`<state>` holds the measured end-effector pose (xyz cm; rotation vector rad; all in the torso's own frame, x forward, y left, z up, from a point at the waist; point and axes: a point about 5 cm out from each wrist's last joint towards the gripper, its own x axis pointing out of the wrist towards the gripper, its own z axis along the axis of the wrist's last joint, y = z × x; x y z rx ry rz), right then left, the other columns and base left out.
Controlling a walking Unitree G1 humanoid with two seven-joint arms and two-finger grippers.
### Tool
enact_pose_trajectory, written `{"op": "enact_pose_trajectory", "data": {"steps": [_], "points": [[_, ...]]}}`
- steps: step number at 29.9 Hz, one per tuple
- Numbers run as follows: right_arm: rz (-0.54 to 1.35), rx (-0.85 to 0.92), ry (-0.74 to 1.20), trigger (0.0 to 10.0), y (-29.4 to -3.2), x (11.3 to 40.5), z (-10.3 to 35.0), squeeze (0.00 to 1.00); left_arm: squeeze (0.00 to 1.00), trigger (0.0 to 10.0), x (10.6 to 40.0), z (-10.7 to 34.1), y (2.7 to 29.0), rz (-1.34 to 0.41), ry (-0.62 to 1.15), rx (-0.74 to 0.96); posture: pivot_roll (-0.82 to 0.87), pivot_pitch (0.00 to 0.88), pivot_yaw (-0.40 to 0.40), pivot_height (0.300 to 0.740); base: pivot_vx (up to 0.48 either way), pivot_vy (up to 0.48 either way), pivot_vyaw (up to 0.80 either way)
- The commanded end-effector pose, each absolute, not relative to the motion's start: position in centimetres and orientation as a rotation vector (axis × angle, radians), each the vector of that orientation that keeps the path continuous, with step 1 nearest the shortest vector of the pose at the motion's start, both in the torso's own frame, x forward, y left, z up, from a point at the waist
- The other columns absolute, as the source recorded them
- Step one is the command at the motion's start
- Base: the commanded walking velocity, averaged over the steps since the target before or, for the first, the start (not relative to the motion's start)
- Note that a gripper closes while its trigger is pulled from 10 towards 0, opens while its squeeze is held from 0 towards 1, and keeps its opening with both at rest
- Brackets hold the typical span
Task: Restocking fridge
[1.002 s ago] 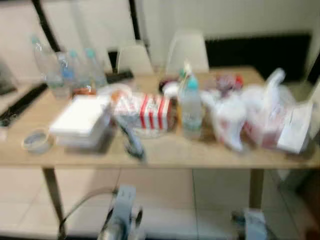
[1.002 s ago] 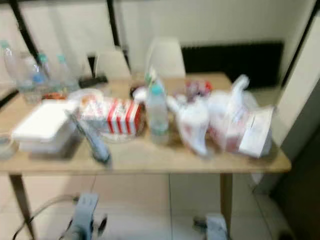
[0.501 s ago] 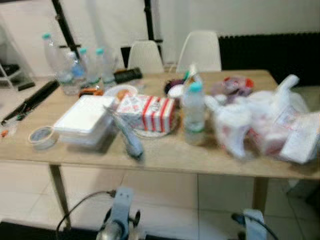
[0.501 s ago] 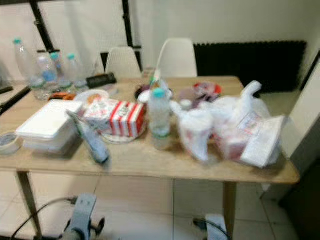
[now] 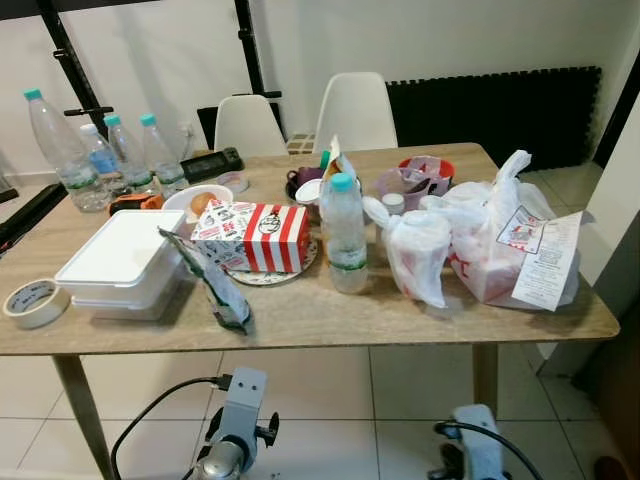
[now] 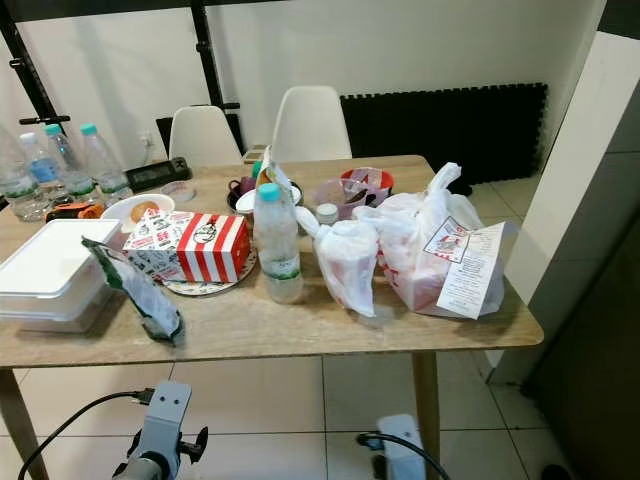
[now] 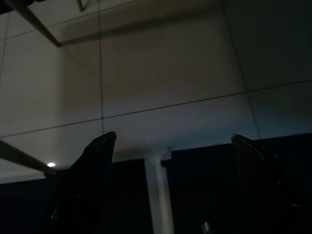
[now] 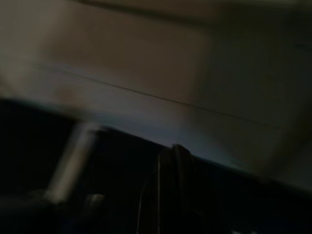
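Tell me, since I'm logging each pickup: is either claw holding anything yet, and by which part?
Nothing is held. The left claw hangs open over the tiled floor; the right claw's view is too dark and blurred to tell its state.

Right claw blurred, dark (fingers indistinct); tape roll edge-cropped.

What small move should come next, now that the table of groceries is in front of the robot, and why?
Probably raise the right arm toward the water bottle at the front of the table. Both arms hang low below the table edge, the left gripper has its jaws spread wide over the floor tiles, and nothing is held. The bottle stands upright and apart from the white bags, so it looks easy to grasp.
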<state>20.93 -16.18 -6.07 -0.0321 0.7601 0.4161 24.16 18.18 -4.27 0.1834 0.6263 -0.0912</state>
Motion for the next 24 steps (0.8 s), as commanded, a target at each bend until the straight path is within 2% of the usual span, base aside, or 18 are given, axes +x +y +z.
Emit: {"op": "enact_pose_trajectory", "data": {"steps": [1, 3, 6, 7, 10, 13, 14, 15, 17, 18, 19, 20, 22, 23, 24], "points": [[0.561, 0.006, 0.73, 10.0, -14.8, 21.3, -5.4, 0.0, 0.0, 10.0, 23.6, -4.5, 19.1, -0.077, 0.641, 0.215, -0.03, 0.03, 0.067, 0.74, 0.0, 0.0, 0.0], [0.829, 0.075, 0.691, 10.0, -12.9, 21.6, -3.7, 0.0, 0.0, 10.0, 23.2, -4.8, 19.4, -0.066, 0.658, 0.218, -0.03, 0.03, 0.066, 0.74, 0.0, 0.0, 0.0], [1.127, 0.141, 0.611, 10.0, -10.7, 22.0, 0.1, 0.0, 0.0, 10.0, 22.8, -5.0, 19.5, -0.06, 0.67, 0.214, -0.04, 0.029, 0.056, 0.74, 0.0, 0.0, 0.0], [1.127, 0.141, 0.611, 10.0, -10.7, 22.0, 0.1, 0.0, 0.0, 10.0, 22.8, -5.0, 19.5, -0.06, 0.67, 0.214, -0.04, 0.029, 0.056, 0.74, 0.0, 0.0, 0.0], [1.278, 0.196, 0.434, 10.0, -8.5, 24.0, 5.6, 0.01, 0.0, 10.0, 22.6, -5.2, 19.3, -0.054, 0.674, 0.201, -0.04, 0.028, 0.046, 0.74, 0.0, 0.0, 0.0], [1.34, 0.175, 0.354, 10.0, -7.6, 25.1, 7.9, 0.16, 0.0, 10.0, 22.6, -5.3, 19.0, -0.054, 0.675, 0.198, -0.04, 0.025, 0.04, 0.74, 0.0, 0.0, 0.0], [1.34, 0.175, 0.354, 10.0, -7.6, 25.1, 7.9, 0.16, 0.0, 10.0, 22.6, -5.3, 19.0, -0.054, 0.675, 0.198, -0.04, 0.025, 0.04, 0.74, 0.0, 0.0, 0.0], [1.377, 0.172, 0.276, 10.0, -6.8, 26.1, 10.1, 0.38, 0.0, 10.0, 22.6, -5.3, 18.9, -0.056, 0.675, 0.195, -0.04, 0.023, 0.037, 0.74, 0.0, 0.0, 0.0], [1.388, 0.171, 0.249, 10.0, -6.6, 26.3, 11.0, 0.38, 0.0, 10.0, 22.6, -5.3, 18.8, -0.056, 0.675, 0.194, -0.04, 0.023, 0.037, 0.74, 0.0, 0.0, 0.0], [1.36, 0.155, 0.203, 10.0, -6.4, 27.2, 11.9, 0.64, 0.0, 10.0, 22.6, -5.3, 18.8, -0.056, 0.675, 0.192, -0.04, 0.02, 0.035, 0.74, 0.0, 0.0, 0.0], [1.25, 0.114, 0.123, 10.0, -6.1, 29.4, 13.3, 1.0, 0.0, 10.0, 22.6, -5.3, 18.7, -0.055, 0.673, 0.189, -0.04, 0.018, 0.033, 0.74, 0.0, 0.0, 0.0], [1.25, 0.114, 0.123, 10.0, -6.1, 29.4, 13.3, 1.0, 0.0, 10.0, 22.6, -5.3, 18.7, -0.055, 0.673, 0.189, -0.04, 0.018, 0.033, 0.74, 0.0, 0.0, 0.0], [1.043, 0.056, 0.077, 10.0, -6.3, 32.3, 14.8, 1.0, 0.0, 10.0, 22.7, -5.3, 18.6, -0.055, 0.67, 0.187, -0.05, 0.017, 0.033, 0.74, 0.0, 0.0, 0.0], [1.043, 0.056, 0.077, 10.0, -6.3, 32.3, 14.8, 1.0, 0.0, 10.0, 22.7, -5.3, 18.6, -0.055, 0.67, 0.187, -0.05, 0.017, 0.033, 0.74, 0.0, 0.0, 0.0], [0.932, -0.007, 0.059, 10.0, -6.5, 33.9, 15.4, 1.0, 0.0, 10.0, 22.8, -5.2, 18.6, -0.056, 0.668, 0.186, -0.05, 0.018, 0.034, 0.74, 0.0, 0.0, 0.0]]}}
